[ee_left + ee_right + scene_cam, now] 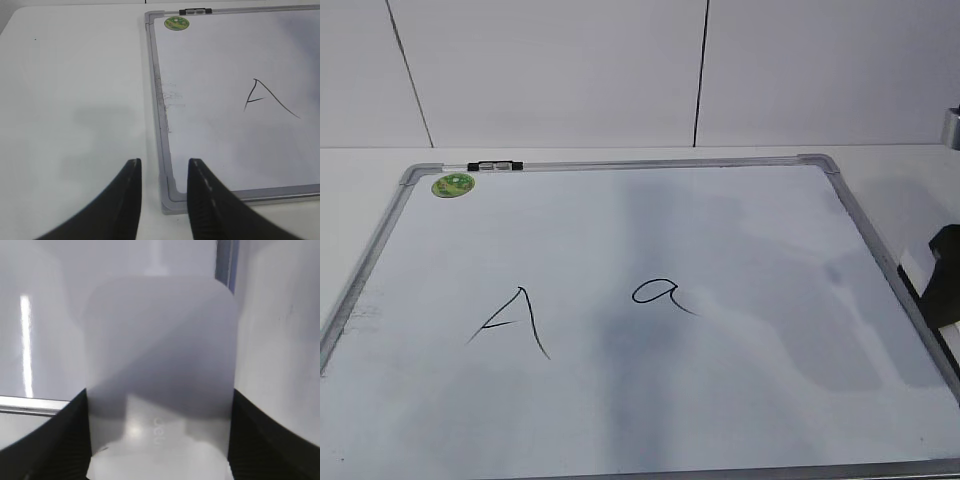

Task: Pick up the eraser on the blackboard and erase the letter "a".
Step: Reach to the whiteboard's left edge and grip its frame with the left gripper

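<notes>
The whiteboard (pixel 620 420) lies flat on the table, a white board with a silver frame. The small letter "a" (pixel 660 293) is drawn near its middle, right of a larger capital "A" (pixel 515 320). My right gripper (pixel 159 402) is shut on the white eraser (pixel 160 340), which fills the right wrist view. In the exterior view gripper and eraser (pixel 925 272) sit at the board's right edge, far right of the "a". My left gripper (pixel 164 167) is open and empty over the board's near left corner (pixel 170 200); the "A" (pixel 265 97) shows beyond it.
A black-and-clear marker (pixel 494 166) lies on the board's top frame next to a round green sticker (pixel 453 184); both also show in the left wrist view, marker (pixel 195 10) and sticker (pixel 176 22). White table (pixel 75 100) lies left of the board. A wall stands behind.
</notes>
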Action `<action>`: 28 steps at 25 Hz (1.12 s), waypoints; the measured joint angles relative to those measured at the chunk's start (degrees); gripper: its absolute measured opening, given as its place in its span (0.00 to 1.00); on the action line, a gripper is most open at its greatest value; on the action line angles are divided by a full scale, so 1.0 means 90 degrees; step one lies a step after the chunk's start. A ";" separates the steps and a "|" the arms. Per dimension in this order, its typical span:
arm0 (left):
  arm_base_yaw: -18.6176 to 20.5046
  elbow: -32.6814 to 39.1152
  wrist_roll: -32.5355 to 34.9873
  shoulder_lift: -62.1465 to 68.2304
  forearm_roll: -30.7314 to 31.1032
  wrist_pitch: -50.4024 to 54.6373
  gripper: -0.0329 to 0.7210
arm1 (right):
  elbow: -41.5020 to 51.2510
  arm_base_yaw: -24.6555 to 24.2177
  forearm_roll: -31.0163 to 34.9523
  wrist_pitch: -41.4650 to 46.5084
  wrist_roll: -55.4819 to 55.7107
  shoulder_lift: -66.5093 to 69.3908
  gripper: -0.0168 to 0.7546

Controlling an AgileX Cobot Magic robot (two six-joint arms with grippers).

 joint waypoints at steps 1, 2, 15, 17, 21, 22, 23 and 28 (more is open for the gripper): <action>0.0000 0.0000 0.0000 0.0000 0.0000 0.0000 0.35 | 0.0000 0.0000 0.0000 0.0026 0.0000 -0.0004 0.71; 0.0000 0.0000 0.0000 0.0000 0.0000 0.0000 0.35 | 0.0000 0.0000 0.0003 0.0037 0.0000 -0.0016 0.71; 0.0000 0.0000 0.0000 0.0053 -0.0261 -0.0016 0.37 | 0.0000 0.0000 0.0003 0.0066 0.0000 -0.0043 0.71; 0.0000 -0.0079 0.0000 0.0192 -0.0261 -0.0021 0.40 | 0.0000 0.0008 0.0003 0.0066 0.0000 -0.0043 0.71; 0.0000 -0.0393 0.0000 0.1025 -0.0305 -0.0365 0.45 | 0.0000 0.0008 0.0014 0.0066 0.0000 -0.0043 0.71; 0.0000 -0.0474 0.0000 0.1303 -0.0356 -0.0476 0.45 | 0.0000 0.0008 0.0014 0.0066 0.0000 -0.0043 0.71; 0.0000 -0.0529 0.0000 0.1543 -0.0434 -0.0605 0.46 | 0.0000 0.0008 0.0014 0.0066 0.0000 -0.0043 0.71; 0.0000 -0.0755 0.0000 0.3006 -0.0772 -0.1153 0.47 | 0.0000 0.0008 0.0014 0.0066 0.0000 -0.0043 0.71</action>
